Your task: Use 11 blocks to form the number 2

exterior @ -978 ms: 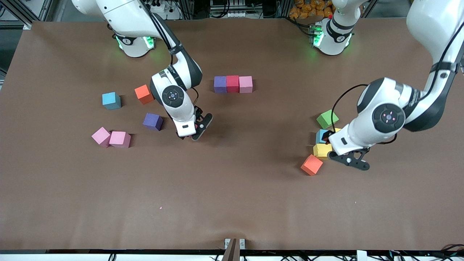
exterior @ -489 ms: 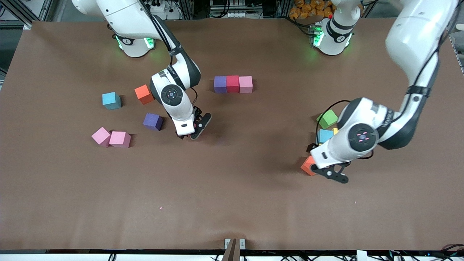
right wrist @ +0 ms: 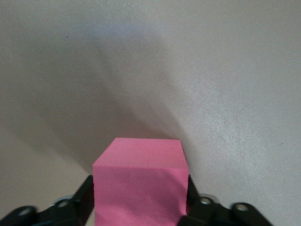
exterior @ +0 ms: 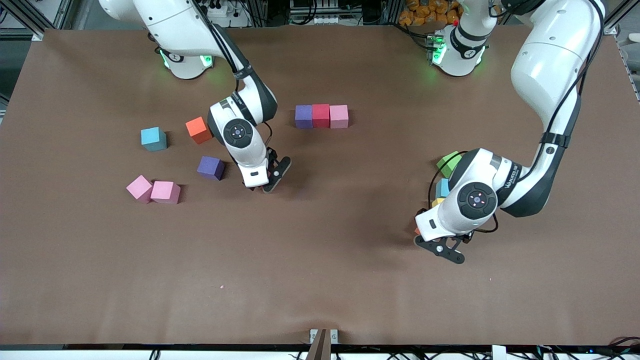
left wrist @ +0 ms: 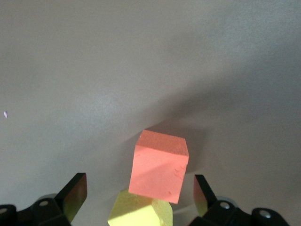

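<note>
On your brown worktop (exterior: 320,260), the right pincer (right wrist: 138,207) is starting to close around a pink cube (right wrist: 140,186), still on the surface. The left pincer (left wrist: 141,195), released, straddles an orange-red cube (left wrist: 157,172) touching a yellow cube (left wrist: 141,214).

Open room along the front edge; blocks crowd both ends of the worktop (exterior: 320,280)

The middle and the whole strip by the front edge lie bare. Toward the right arm's end, a blue block (exterior: 153,138), orange block (exterior: 198,129), purple block (exterior: 210,167) and two touching pink blocks (exterior: 152,190) stand with gaps between. A purple-red-pink row (exterior: 321,116) sits nearer the bases' edge. Toward the left arm's end, the orange cube (left wrist: 160,165) touches a yellow cube (left wrist: 140,213) between the left gripper (left wrist: 141,195)'s spread fingers (left wrist: 75,194).
</note>
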